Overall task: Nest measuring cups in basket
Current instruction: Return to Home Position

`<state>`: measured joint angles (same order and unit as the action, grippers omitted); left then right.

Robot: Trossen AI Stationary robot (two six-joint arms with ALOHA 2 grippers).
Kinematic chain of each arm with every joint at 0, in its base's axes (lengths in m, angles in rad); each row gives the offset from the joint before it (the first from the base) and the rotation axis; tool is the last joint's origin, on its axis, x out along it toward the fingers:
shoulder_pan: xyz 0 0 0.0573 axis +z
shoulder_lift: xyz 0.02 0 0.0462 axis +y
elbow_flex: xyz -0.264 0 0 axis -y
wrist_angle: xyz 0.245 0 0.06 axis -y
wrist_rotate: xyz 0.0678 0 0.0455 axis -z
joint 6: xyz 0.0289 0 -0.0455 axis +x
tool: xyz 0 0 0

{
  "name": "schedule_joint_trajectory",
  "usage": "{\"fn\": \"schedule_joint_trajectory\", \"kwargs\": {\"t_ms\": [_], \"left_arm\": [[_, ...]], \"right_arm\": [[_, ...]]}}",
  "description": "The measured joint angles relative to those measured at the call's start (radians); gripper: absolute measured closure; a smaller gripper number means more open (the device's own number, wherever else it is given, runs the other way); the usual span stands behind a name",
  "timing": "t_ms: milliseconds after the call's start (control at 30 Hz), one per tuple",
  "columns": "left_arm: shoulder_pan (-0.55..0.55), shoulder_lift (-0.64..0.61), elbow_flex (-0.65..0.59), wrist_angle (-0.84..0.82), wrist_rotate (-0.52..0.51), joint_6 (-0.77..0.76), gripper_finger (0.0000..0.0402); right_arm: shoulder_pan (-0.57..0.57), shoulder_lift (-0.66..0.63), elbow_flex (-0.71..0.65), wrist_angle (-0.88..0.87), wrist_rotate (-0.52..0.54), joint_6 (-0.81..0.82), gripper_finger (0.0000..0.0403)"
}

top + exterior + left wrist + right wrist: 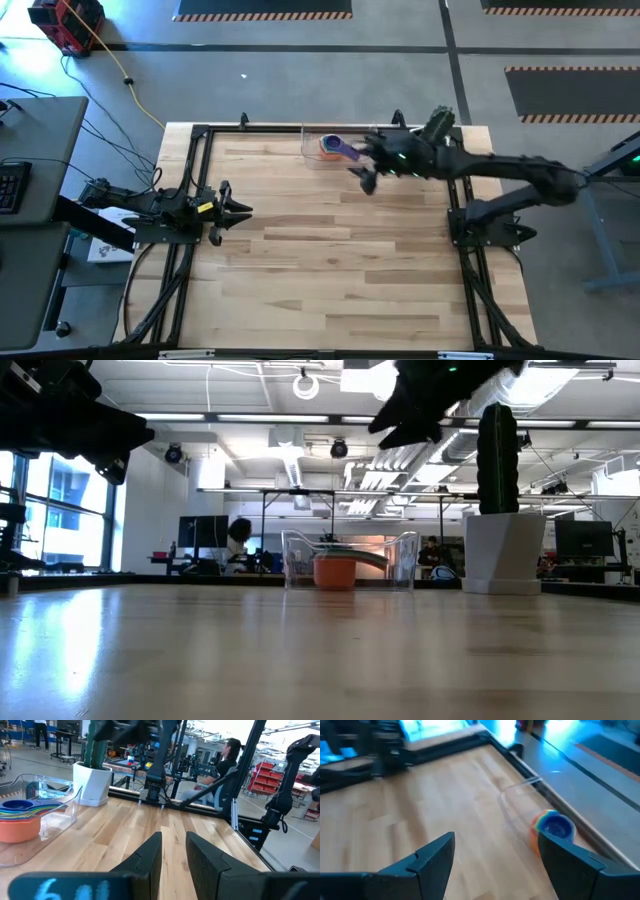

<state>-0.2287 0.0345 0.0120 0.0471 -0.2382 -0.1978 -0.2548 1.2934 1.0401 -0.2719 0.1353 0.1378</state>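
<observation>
Currently the measuring cups (pixel 333 147) sit nested as one stack inside the basket (pixel 306 146), which stands at the far edge of the table (pixel 330 270), slightly right of centre. In the low view the orange cup (pixel 335 572) is the outermost and rests on the floor of the basket (pixel 405 555). The coloured rims of the other cups are layered above it, and a purple handle (pixel 347 152) projects toward the right.

Right gripper (pixel 366 178): positioned above the table, just right of and nearer than the basket, not touching it. Its jaws are spread wide and hold nothing; the right wrist view shows the stack (pixel 551 827) just beyond the tip of the right-hand finger.

Left gripper (pixel 240 210): positioned over the left side of the table, well apart from the basket. Its jaws are parted by a narrow gap, with nothing between them. The left wrist view looks across the table toward the basket (pixel 62 795) and the stack (pixel 20 820).

A white pot with a green cactus (pixel 500 545) stands at the far edge, to the right of the basket. A seated person (pixel 226 757) is visible in the room beyond the table.
</observation>
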Motion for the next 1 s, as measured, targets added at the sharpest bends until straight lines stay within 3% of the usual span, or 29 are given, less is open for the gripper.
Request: {"fn": "schedule_joint_trajectory", "kwargs": {"t_ms": [233,467,733,867,1000], "left_arm": [[0.0,0.0,0.0,0.0,0.0,0.0,0.0323],[0.0,0.0,0.0,0.0,0.0,0.0,0.0323],[0.0,0.0,0.0,0.0,0.0,0.0,0.0323],[0.0,0.0,0.0,0.0,0.0,0.0,0.0323],[0.0,0.0,0.0,0.0,0.0,0.0,0.0323]], "right_arm": [[0.085,-0.357,-0.349,0.127,0.031,0.051,0.0128],[0.149,-0.739,-0.627,0.141,0.011,0.164,0.0128],[0.192,-1.081,-0.815,0.143,-0.011,0.16,0.0128],[0.201,-1.206,-0.883,0.142,-0.063,0.093,0.0128],[0.202,-1.293,-0.96,0.14,-0.086,0.123,0.0128]]}}
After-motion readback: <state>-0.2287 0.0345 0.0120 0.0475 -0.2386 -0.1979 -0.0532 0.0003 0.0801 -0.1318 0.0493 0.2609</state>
